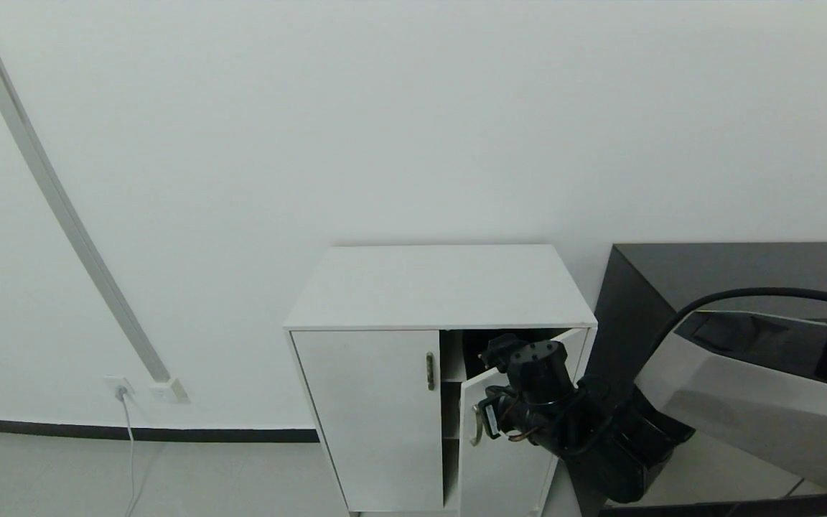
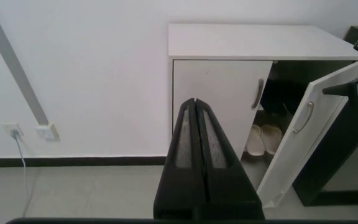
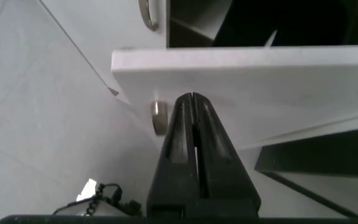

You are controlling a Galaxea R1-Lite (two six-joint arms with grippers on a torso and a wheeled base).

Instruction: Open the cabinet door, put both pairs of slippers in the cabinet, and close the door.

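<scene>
Right wrist view: right end effector closed, empty, before ajar white cabinet door.

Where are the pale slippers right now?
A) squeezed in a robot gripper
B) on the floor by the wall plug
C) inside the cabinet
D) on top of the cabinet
C: in the left wrist view the slippers sit inside the cabinet, seen through the gap beside its half-open door.
</scene>
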